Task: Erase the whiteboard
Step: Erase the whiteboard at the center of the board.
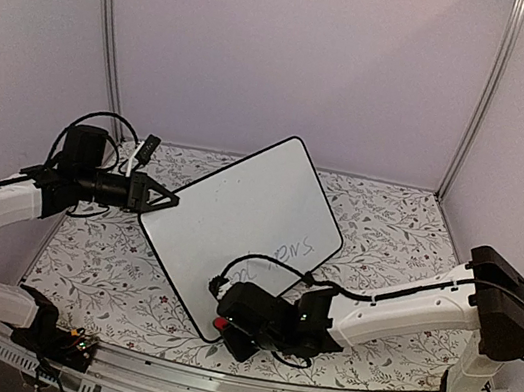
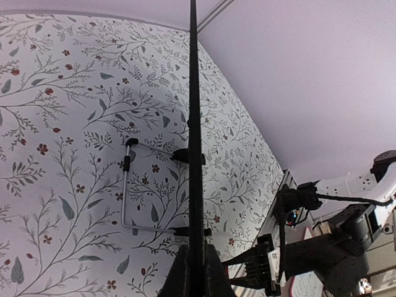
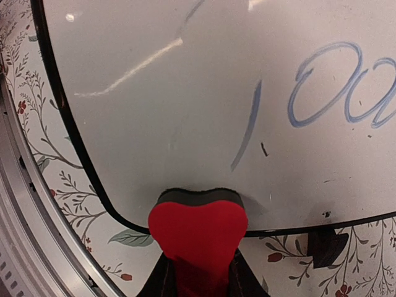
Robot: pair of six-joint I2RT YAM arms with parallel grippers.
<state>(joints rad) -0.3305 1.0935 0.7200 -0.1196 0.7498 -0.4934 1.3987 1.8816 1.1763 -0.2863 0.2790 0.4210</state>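
Board (image 1: 240,202) sits mid-table (image 1: 390,219), rotated so its long axis runs diagonally from near-left to far-right. It looks propped or tipped rather than flat, but I can't tell the angle. Left pincer (image 1: 168,200) is closed on the black frame at the board's left corner; its wrist view shows the board edge-on between the fingers (image 2: 184,272). Right pincer (image 1: 224,325) is closed on the red eraser (image 3: 198,238), whose dark felt face is at the board's near corner, right at the frame and probably touching. Key relation: the writing (image 1: 276,258) lies ahead of the eraser, away from the bases and slightly right, so the wipe should go forward up the board face. The right arm is the nearer one and the left looks like the brace. No brands or labels visible. The handwriting is one line, slanting up to the right from the top camera and not reliably legible. The right wrist view shows a slanted stroke, then blue loops like "00".
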